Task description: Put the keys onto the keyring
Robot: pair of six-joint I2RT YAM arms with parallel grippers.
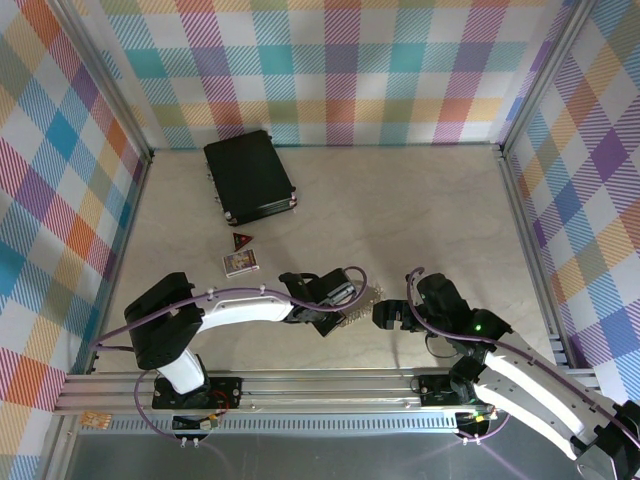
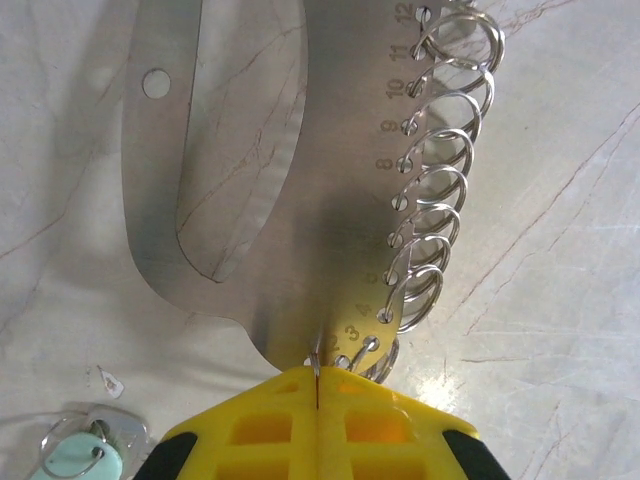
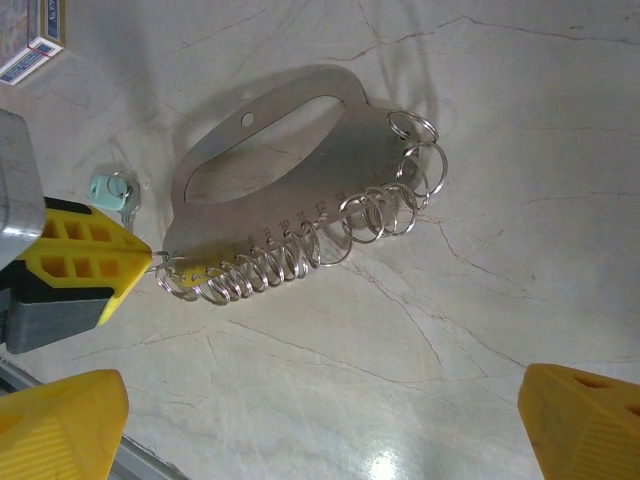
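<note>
The keyring (image 2: 250,200) is a flat silver plate with an oval hole and a row of small numbered rings (image 2: 440,190) along one edge. It lies on the marble table. My left gripper (image 2: 316,375) is shut on the thin end ring at the plate's near corner. The key (image 2: 75,460), teal-headed with its own small ring, lies on the table just left of that gripper. In the right wrist view the keyring (image 3: 280,190) and the key (image 3: 108,187) lie ahead. The left gripper's yellow fingers (image 3: 85,255) pinch the ring at the plate's left end. My right gripper (image 3: 320,425) is open, hovering just short of the rings.
A black rectangular case (image 1: 248,177) lies at the back left. A small card box (image 1: 241,263) and a small red triangle (image 1: 241,240) sit between it and the arms. Both grippers (image 1: 350,300) (image 1: 388,315) meet near the front middle around the keyring (image 1: 363,303).
</note>
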